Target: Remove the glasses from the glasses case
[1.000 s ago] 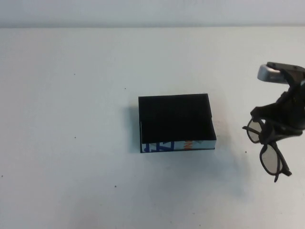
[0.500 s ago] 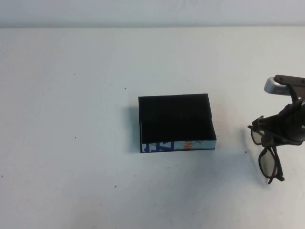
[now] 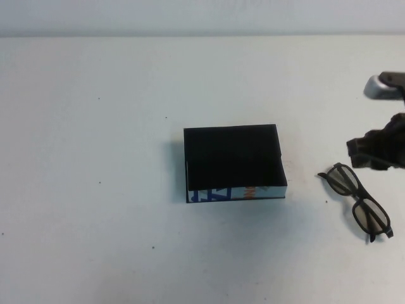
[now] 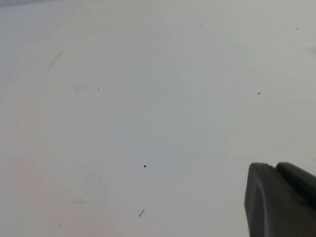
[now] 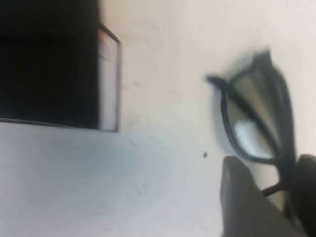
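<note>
Dark-framed glasses point(image 3: 357, 201) lying flat on the white worktop point(image 3: 95, 221), out of and well to the right of the black glasses case point(image 3: 233, 161), whose white printed side faces the camera. Right tool point(image 3: 374, 151) poised just behind the glasses at the right edge, holding nothing, fingers point(image 5: 247, 202) seemingly parted around the frame in the blurred wrist view. Left tool point(image 4: 281, 200) over bare worktop elsewhere; opening impossible to tell.

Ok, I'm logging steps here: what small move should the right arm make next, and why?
Probably back the right gripper away: the glasses lie on the table, right of the glasses case, free of the gripper. The left gripper shows only in its wrist view, over bare table.
</note>
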You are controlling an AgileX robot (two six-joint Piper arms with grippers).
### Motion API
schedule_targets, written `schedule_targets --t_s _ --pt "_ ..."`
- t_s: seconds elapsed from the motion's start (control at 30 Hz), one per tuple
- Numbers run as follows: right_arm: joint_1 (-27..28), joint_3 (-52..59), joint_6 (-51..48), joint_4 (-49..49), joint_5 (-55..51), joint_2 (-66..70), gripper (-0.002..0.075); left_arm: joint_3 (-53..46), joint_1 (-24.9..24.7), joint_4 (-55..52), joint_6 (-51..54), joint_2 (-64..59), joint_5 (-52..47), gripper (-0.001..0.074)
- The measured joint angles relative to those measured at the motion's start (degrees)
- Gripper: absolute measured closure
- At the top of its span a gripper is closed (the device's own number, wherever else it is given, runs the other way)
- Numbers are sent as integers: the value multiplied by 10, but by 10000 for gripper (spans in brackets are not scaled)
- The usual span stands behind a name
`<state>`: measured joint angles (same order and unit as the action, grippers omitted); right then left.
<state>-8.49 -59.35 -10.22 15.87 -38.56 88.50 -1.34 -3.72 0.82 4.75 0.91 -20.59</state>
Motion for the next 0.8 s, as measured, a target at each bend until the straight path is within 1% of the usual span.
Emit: schedule_targets --t_s 0.07,0.2,0.27,0.37,0.5,0.6,0.73,0.8 --pt "0 0 -26 3 1 -56 557 0 0 0 0 0 0 739" --pt "0 21 -48 18 36 -194 685 0 0 0 0 0 0 739" --pt "0 46 -49 24 61 -248 718 0 0 0 0 0 0 740" --pt "2 103 -50 27 99 -315 735 0 0 0 0 0 0 739" --pt "5 190 -51 28 147 -395 739 0 0 0 0 0 0 740" --pt "5 266 -52 29 234 -458 741 0 0 0 0 0 0 739" --pt "5 372 -83 31 373 -545 742 0 0 0 0 0 0 739" --pt "5 412 -99 32 411 -583 742 0 0 0 0 0 0 739"
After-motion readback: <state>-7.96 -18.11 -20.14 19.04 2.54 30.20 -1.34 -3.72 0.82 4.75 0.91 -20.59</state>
